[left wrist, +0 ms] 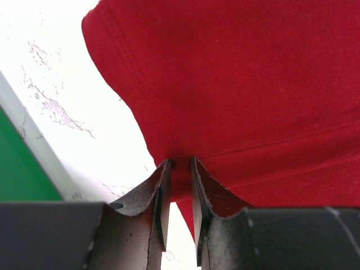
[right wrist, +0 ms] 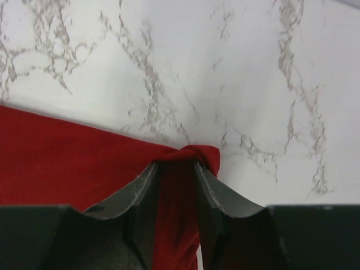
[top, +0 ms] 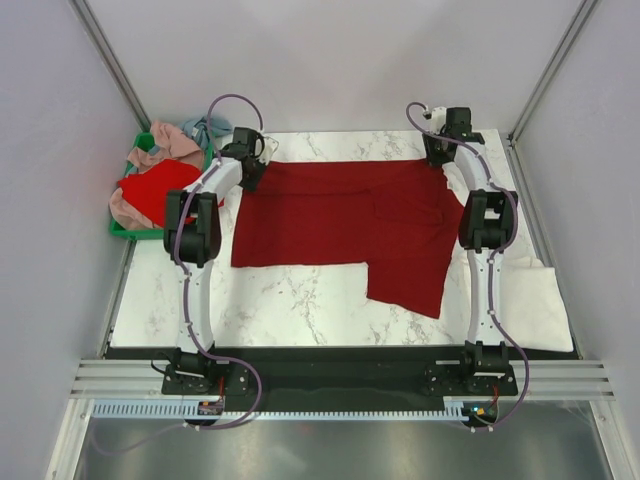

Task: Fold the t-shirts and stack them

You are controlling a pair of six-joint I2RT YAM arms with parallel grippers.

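Observation:
A dark crimson t-shirt [top: 340,225] lies spread across the marble table, its near right part hanging toward the front. My left gripper [top: 252,170] is part open at the shirt's far left corner; in the left wrist view the cloth [left wrist: 236,84] is between the fingertips [left wrist: 180,166]. My right gripper [top: 437,158] is opening at the far right corner; in the right wrist view a bunched fold of the cloth [right wrist: 191,154] sits between the fingers. Other shirts, bright red [top: 155,185], dusty pink [top: 170,145] and light blue [top: 210,127], lie piled at the far left.
A green crate [top: 122,228] at the far left edge holds the shirt pile. A cream-white folded cloth [top: 535,300] lies at the right edge of the table. Grey walls and metal frame posts surround the table.

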